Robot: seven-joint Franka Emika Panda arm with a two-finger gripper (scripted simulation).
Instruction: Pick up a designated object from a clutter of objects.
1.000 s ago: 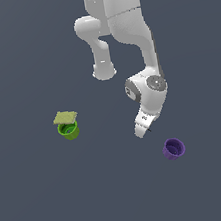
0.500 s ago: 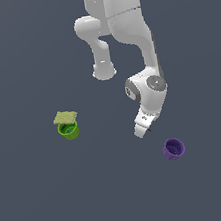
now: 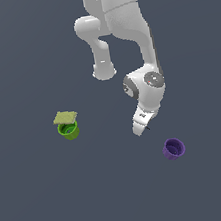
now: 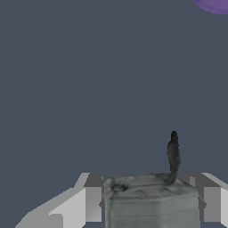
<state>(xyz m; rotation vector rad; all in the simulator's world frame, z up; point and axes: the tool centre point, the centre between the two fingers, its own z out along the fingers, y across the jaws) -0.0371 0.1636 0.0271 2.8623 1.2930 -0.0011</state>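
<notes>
The tiny grey blocky item [image 4: 151, 200] sits between my two fingers in the wrist view, with its thin dark stem [image 4: 173, 153] sticking out past them. My gripper [image 4: 151, 209] is shut on it: the finger [image 4: 87, 202] on one side and the finger [image 4: 209, 200] on the other both press against the block. In the exterior view the gripper [image 3: 139, 127] hangs low over the floor, with the dark stem [image 3: 146, 127] just visible beside it. The purple cup [image 3: 174, 148] stands close by, toward the exterior view's right.
The purple cup's rim [image 4: 213, 4] shows at the edge of the wrist view. A green cup [image 3: 68, 130] stands at the exterior view's left, with a flat tan-green square pad [image 3: 65, 117] touching its far rim. The arm's base [image 3: 104, 70] stands behind.
The gripper has shifted only very slightly, up and to the exterior view's left. The cups and the pad have not moved.
</notes>
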